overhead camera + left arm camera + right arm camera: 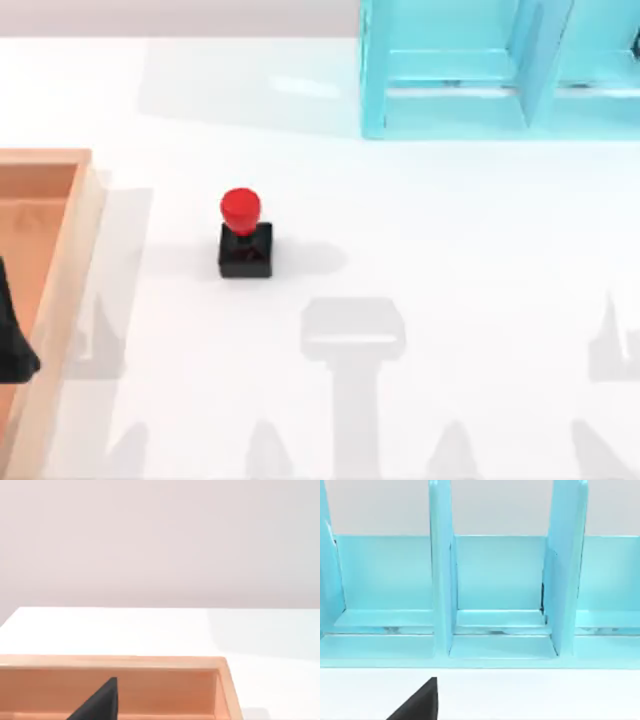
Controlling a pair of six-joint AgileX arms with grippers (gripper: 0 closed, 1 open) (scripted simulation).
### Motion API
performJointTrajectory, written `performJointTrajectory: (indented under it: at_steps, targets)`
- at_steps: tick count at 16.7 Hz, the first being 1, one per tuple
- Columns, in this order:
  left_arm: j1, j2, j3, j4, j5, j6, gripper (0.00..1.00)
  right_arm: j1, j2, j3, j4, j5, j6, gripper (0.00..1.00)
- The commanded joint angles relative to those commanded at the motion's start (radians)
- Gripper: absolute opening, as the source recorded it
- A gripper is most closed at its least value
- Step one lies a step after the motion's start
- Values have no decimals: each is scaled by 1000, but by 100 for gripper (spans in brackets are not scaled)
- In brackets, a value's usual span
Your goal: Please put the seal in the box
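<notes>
Seal (pixel 244 236) upright on table, apart from box (pixel 84 232); rigid, light, grab glossy knob; gripper states can't tell.

No legible text, labels, brands or numbers anywhere. Seal (pixel 244 236): red knob and black base blank, though a faint reddish mark on the base may be only a reflection. Box (pixel 82 225) rim unmarked.

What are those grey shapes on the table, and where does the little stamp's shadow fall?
Top view: the grey shapes are soft shadows on the table; what casts them is mostly out of frame. The seal throws a faint shadow toward the table's right. Left wrist view: pale shading lies on the table beyond the box.
</notes>
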Motion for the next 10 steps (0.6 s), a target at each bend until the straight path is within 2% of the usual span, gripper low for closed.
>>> performJointTrajectory:
  at_steps: [5,10]
  targets:
    - [-26,59,43,-54,-3,1,100,0,0,0,0,0,0,100]
    - [-122,351,297,-293,-9,-14,100,0,0,0,0,0,0,100]
